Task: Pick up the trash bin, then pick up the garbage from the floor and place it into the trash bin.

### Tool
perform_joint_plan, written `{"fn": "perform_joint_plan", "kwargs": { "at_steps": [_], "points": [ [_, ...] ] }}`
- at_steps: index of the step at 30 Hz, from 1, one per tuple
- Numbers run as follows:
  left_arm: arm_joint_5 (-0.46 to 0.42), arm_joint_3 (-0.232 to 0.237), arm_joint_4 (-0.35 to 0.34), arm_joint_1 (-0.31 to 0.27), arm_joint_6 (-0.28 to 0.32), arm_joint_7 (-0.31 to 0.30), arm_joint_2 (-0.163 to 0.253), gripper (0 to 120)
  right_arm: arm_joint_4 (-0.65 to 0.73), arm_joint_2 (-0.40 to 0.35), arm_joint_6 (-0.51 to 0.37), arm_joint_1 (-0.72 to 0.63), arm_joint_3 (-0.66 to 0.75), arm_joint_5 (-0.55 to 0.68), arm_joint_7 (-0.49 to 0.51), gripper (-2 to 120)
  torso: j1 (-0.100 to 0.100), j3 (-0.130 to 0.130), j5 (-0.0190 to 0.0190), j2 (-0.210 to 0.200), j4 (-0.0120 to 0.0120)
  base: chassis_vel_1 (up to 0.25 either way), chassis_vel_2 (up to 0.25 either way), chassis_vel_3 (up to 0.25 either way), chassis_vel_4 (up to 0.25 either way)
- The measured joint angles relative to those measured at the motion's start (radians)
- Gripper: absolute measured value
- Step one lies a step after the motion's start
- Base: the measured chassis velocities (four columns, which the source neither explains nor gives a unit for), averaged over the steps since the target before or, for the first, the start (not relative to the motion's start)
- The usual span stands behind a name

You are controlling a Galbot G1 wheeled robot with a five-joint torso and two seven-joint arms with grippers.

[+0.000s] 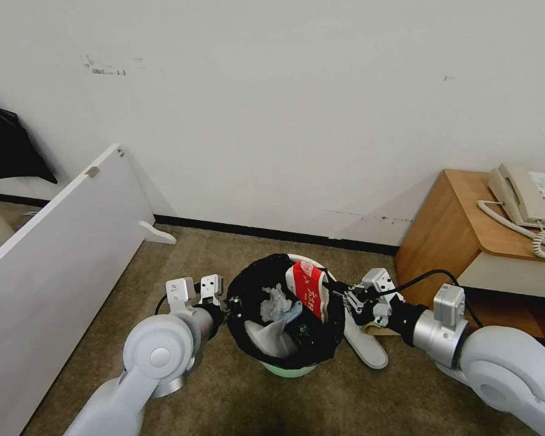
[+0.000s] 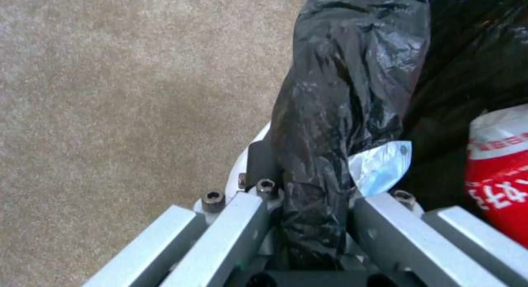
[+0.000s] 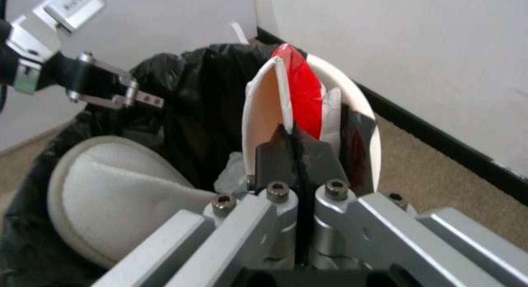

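Observation:
The trash bin [image 1: 242, 330], white with a black bag over its rim, is on the carpet between my arms. My left gripper [image 1: 229, 304] is shut on its left rim, and in the left wrist view the fingers [image 2: 311, 188] pinch the black bag [image 2: 341, 93]. My right gripper [image 1: 340, 292] is shut on the wall of a red cup [image 1: 309, 293], holding it over the bin's right rim. The right wrist view shows the gripper [image 3: 293, 140], the cup [image 3: 302, 89] and a white slipper [image 3: 110, 184] inside the bin. Tissues [image 1: 275, 303] lie inside too. Another white slipper [image 1: 366, 346] lies on the floor.
A white board [image 1: 48, 254] leans along the left. On the right is a wooden cabinet [image 1: 460, 224] with a telephone [image 1: 527, 197] on top. The wall with a black baseboard [image 1: 254, 230] runs close behind the bin. A brown paper scrap [image 1: 378, 330] lies under my right wrist.

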Motion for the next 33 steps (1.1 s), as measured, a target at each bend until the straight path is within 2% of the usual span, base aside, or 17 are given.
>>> {"fn": "perform_joint_plan", "kwargs": {
  "at_steps": [12, 15, 18, 19, 20, 22, 26, 27, 28, 29, 30, 31, 33],
  "points": [
    [-0.015, -0.001, -0.019, 0.01, 0.0, -0.001, 0.003, 2, -0.048, 0.035, 0.009, 0.012, -0.036, -0.063, -0.004, 0, 0.0, 0.0, 0.0, 0.0, 0.0, 0.0, 0.0, 0.0, 0.0],
    [-0.015, 0.003, -0.023, 0.014, 0.0, 0.001, -0.001, 2, -0.054, 0.039, 0.009, 0.013, -0.04, -0.073, 0.005, 10, 0.0, 0.0, -0.0001, 0.0, 0.0, 0.0, 0.0, 0.0, 0.0],
    [-0.015, 0.004, -0.024, 0.014, 0.0, 0.002, -0.001, 2, -0.057, 0.042, 0.008, 0.013, -0.041, -0.074, 0.007, 16, 0.0, 0.0, 0.0, 0.0, -0.0001, 0.0, 0.0, 0.0, 0.0],
    [-0.015, 0.005, -0.025, 0.014, 0.0, 0.001, -0.001, 2, -0.058, 0.044, 0.008, 0.013, -0.042, -0.076, 0.009, 22, 0.0, 0.0, 0.0, 0.0, 0.0, 0.0, 0.0, 0.0, 0.0],
    [-0.015, 0.005, -0.025, 0.014, 0.0, 0.001, -0.001, 2, -0.058, 0.044, 0.008, 0.013, -0.042, -0.076, 0.009, 22, 0.0, 0.0, 0.0, 0.0, 0.0, 0.0, 0.0, 0.0, 0.0],
    [-0.015, 0.005, -0.027, 0.015, 0.0, 0.002, 0.0, 2, -0.059, 0.048, 0.008, 0.013, -0.046, -0.078, 0.012, 36, 0.0, 0.0, -0.0001, 0.0, 0.0, 0.0, 0.0, 0.0, 0.0],
    [-0.015, 0.005, -0.028, 0.016, 0.0, 0.002, 0.0, 2, -0.06, 0.049, 0.008, 0.013, -0.047, -0.08, 0.012, 40, 0.0, 0.0, -0.0001, 0.0, 0.0, 0.0, 0.0, 0.0, 0.0],
    [-0.015, 0.005, -0.028, 0.016, 0.0, 0.002, 0.001, 2, -0.061, 0.05, 0.008, 0.013, -0.047, -0.08, 0.012, 45, 0.0, 0.0, -0.0001, 0.0, 0.0, 0.0, 0.0, 0.0, 0.0],
    [-0.015, 0.006, -0.029, 0.017, 0.0, 0.002, 0.001, 2, -0.062, 0.052, 0.008, 0.013, -0.048, -0.083, 0.012, 57, 0.0, 0.0, 0.0, 0.0, 0.0, 0.0, 0.0, 0.0, 0.0],
    [-0.015, 0.006, -0.029, 0.017, 0.0, 0.002, 0.001, 2, -0.062, 0.052, 0.008, 0.013, -0.048, -0.083, 0.012, 57, 0.0, 0.0, 0.0, 0.0, 0.0, 0.0, 0.0, 0.0, 0.0],
    [-0.015, 0.006, -0.03, 0.019, 0.0, 0.002, 0.001, 2, -0.063, 0.053, 0.008, 0.013, -0.048, -0.085, 0.012, 65, 0.0, 0.0, 0.0, 0.0, 0.0, 0.0, 0.0, 0.0, 0.0],
    [-0.015, 0.006, -0.03, 0.019, 0.0, 0.002, 0.001, 2, -0.063, 0.053, 0.008, 0.013, -0.048, -0.085, 0.012, 65, 0.0, 0.0, 0.0, 0.0, 0.0, 0.0, 0.0, 0.0, 0.0],
    [-0.015, 0.007, -0.031, 0.019, 0.0, 0.003, 0.001, 2, -0.063, 0.053, 0.007, 0.012, -0.048, -0.087, 0.013, 75, 0.0, 0.0, -0.0001, 0.0, 0.0, 0.0, 0.0, 0.0, 0.0]
  ]
}}
